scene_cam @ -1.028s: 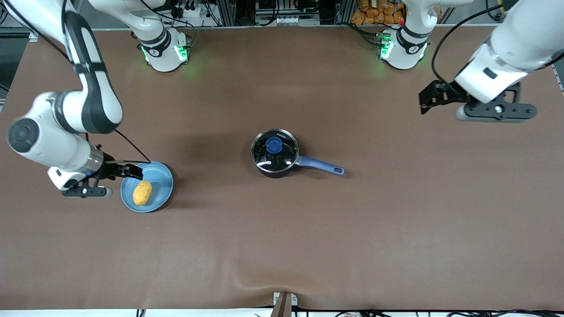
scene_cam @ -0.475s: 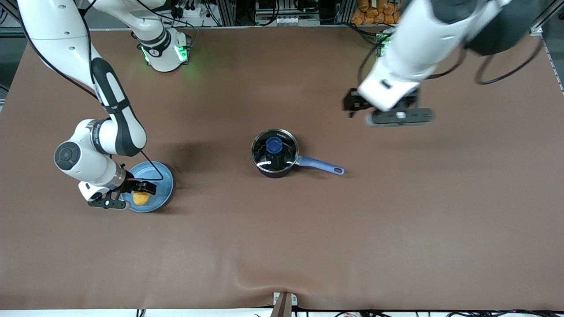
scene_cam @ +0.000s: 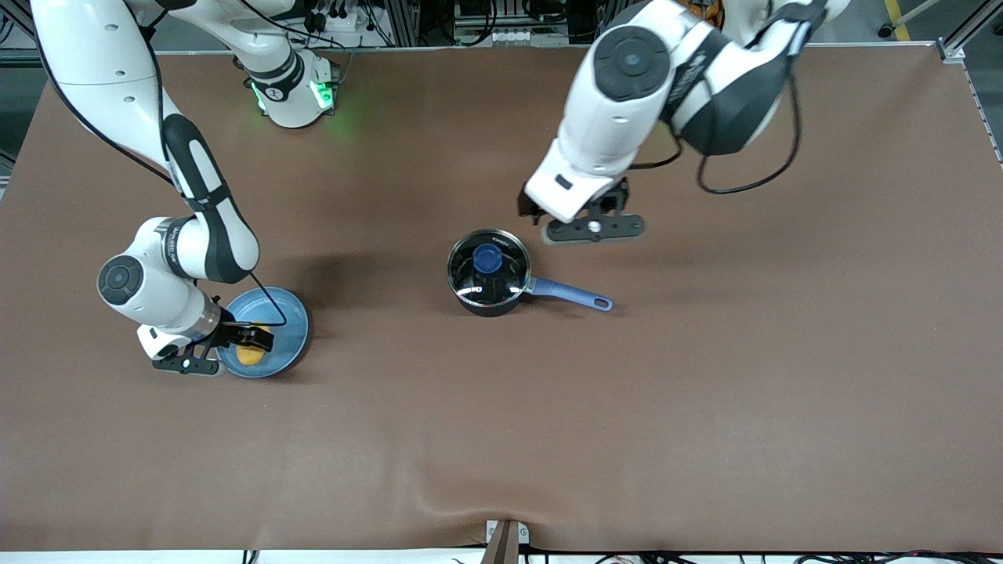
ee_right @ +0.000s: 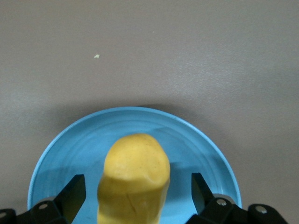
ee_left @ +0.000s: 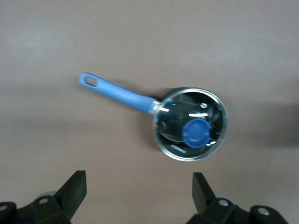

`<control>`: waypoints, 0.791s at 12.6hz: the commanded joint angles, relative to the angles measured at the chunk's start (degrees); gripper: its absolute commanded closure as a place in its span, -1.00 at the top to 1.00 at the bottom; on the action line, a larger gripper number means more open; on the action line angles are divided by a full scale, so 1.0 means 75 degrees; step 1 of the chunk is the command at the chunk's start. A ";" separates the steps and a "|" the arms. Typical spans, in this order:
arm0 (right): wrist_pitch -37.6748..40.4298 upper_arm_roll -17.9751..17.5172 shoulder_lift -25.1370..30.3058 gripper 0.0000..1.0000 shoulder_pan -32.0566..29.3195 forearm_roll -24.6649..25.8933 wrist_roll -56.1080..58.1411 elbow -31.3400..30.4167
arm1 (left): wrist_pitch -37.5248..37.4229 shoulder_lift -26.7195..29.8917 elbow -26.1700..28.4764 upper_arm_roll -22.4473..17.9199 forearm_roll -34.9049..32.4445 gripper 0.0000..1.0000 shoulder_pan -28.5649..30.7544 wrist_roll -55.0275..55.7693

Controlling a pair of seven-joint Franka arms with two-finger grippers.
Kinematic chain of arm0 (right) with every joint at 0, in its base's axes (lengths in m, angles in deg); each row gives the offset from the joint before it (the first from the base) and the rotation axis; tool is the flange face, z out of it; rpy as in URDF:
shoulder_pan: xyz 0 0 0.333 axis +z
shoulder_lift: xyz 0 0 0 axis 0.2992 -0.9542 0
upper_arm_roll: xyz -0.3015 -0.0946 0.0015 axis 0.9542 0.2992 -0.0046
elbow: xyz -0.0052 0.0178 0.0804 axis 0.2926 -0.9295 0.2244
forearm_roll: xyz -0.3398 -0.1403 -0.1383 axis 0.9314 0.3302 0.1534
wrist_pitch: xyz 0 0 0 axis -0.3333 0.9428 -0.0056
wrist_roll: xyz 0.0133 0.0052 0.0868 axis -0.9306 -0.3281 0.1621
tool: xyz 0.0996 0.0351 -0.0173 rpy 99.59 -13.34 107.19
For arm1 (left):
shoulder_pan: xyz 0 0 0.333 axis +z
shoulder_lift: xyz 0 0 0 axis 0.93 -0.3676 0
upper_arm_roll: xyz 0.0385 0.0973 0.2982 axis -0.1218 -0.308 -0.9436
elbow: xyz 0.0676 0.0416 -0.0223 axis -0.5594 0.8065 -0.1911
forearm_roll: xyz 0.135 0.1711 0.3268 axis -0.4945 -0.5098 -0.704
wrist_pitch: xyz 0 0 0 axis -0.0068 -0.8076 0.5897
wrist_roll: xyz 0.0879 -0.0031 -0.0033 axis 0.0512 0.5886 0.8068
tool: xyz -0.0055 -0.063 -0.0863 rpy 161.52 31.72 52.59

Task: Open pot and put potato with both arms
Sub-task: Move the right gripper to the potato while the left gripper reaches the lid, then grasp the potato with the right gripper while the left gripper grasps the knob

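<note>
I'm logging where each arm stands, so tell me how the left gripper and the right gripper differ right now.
The left gripper hangs over bare table beside the pot, whose lid is on, while the right gripper is down at the plate. The left gripper has nothing between its fingers; the right gripper's fingers straddle the potato. Both are open.

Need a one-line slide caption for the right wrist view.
Right gripper open around the potato on the blue plate, fingers not yet closed.
</note>
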 commanded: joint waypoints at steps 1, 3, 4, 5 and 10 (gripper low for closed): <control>-0.0122 -0.0065 -0.0032 0.66 -0.0100 -0.0142 0.0046 0.0007 | 0.0179 -0.0383 -0.0294 -0.0143 0.0049 1.00 -0.0530 0.0202; -0.0134 -0.0065 -0.0090 0.31 -0.0100 -0.0142 0.0035 0.0007 | 0.0751 -0.0793 -0.0294 -0.0155 -0.0173 1.00 -0.0777 0.0237; -0.0145 -0.0065 -0.0090 0.10 -0.0088 -0.0142 0.0023 0.0007 | 0.1009 -0.1038 -0.0294 -0.0155 -0.0301 1.00 -0.0952 0.0493; -0.0145 -0.0065 -0.0090 -0.12 -0.0088 -0.0142 -0.0012 0.0007 | 0.1279 -0.1261 -0.0282 -0.0155 -0.0570 1.00 -0.1139 0.0902; 0.0705 -0.0065 0.0062 -0.96 -0.0088 -0.0142 -0.0001 0.0555 | 0.2007 -0.2025 -0.0270 -0.0155 -0.1100 1.00 -0.1387 0.1128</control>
